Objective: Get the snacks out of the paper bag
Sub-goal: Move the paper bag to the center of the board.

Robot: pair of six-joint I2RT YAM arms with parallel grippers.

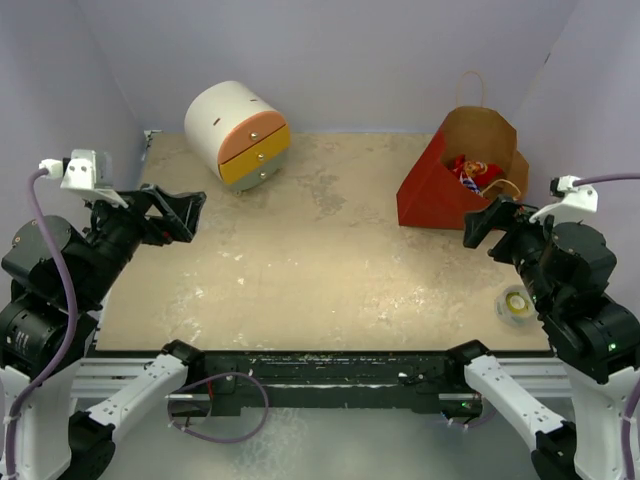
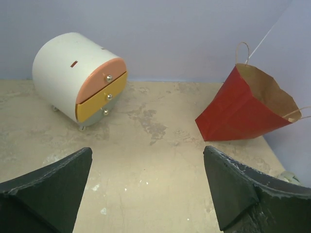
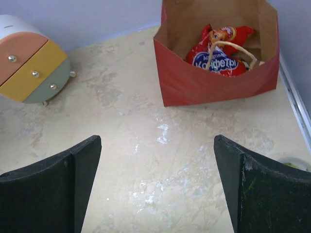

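The red paper bag (image 1: 440,190) stands at the far right of the table, its brown inside open toward my right arm. It also shows in the left wrist view (image 2: 238,109) and the right wrist view (image 3: 214,85). A big red snack bag with a blue-white logo (image 3: 218,58) lies inside it, under a handle; it also shows in the top view (image 1: 472,172). Other snacks are hidden. My right gripper (image 1: 487,224) is open and empty just in front of the bag (image 3: 156,145). My left gripper (image 1: 180,213) is open and empty over the table's left side (image 2: 148,155).
A white cylindrical drawer unit with orange and yellow drawers (image 1: 238,135) lies at the back left. A small tape roll (image 1: 516,303) sits near the front right edge beside my right arm. Purple walls close the table in on three sides.
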